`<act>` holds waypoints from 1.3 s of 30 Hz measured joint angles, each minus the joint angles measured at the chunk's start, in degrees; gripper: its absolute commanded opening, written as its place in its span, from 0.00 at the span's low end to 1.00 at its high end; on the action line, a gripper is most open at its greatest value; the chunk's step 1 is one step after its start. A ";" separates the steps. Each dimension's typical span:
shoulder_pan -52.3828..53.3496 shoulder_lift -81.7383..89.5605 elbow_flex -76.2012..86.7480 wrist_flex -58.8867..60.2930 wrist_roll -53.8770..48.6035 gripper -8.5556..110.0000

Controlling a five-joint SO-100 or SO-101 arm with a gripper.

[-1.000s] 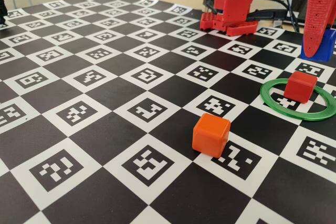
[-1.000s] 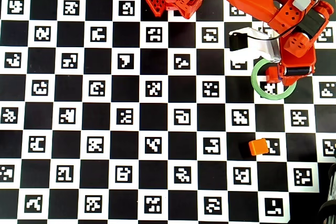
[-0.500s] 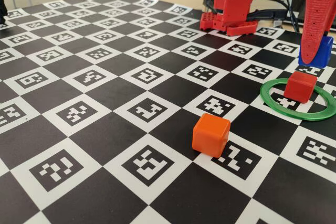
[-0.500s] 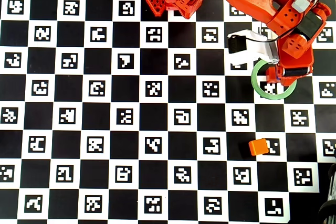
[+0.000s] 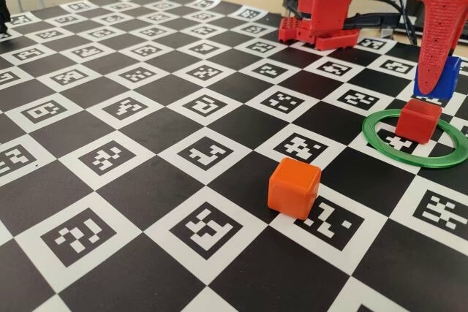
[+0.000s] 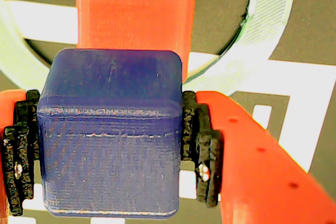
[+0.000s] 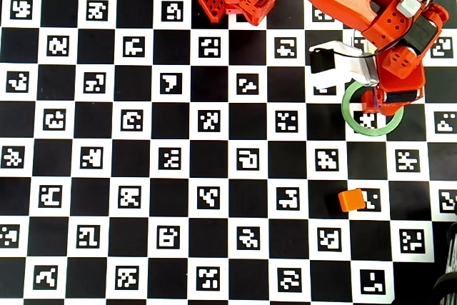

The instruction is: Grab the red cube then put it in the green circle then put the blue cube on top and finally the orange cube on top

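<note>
Gripper (image 6: 110,145) narrowed to one cube's width, both black pads pressing the sides of the blue cube (image 6: 110,135); cube held clear of the table, just above the red cube (image 5: 418,120). Wrist view: red cube directly beyond the blue one.

Count: one red cube, inside the green circle (image 5: 380,145) at the right edge of the fixed view; one blue cube, in my grip; one orange cube (image 5: 293,187), alone at lower centre, well apart from the circle. One circle.

Table (image 5: 146,129): black-and-white checkerboard with coded markers in the white squares. Beyond it, upper frame: pale wood surface, cables near my base.
</note>
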 measured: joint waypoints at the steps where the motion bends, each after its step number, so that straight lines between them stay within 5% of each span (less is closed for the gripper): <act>1: 0.00 0.00 0.00 0.00 -0.26 0.09; 39: -0.79 -1.23 2.55 -2.29 1.41 0.09</act>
